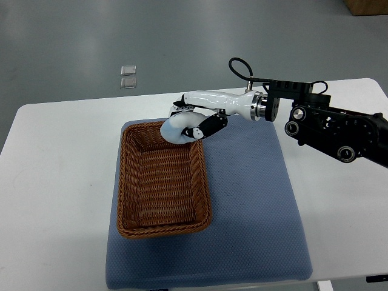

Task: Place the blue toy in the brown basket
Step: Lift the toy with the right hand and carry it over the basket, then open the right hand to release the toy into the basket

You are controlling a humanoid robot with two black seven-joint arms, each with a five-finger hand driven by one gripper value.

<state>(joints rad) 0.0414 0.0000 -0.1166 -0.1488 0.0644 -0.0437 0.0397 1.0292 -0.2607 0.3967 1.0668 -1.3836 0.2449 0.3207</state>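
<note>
The brown wicker basket [162,179] stands on the left part of a blue mat [254,206], and I see nothing inside it. My right hand [193,120] reaches in from the right, over the basket's far right corner. Its fingers are curled around a pale blue toy [174,128], which hangs just above the basket's far rim. The hand covers much of the toy.
The mat lies on a white table [54,182]. Two small shiny squares [128,76] lie on the grey floor beyond the table's far edge. A brown box corner [367,6] shows at the top right. The black right arm [336,130] crosses the table's right side.
</note>
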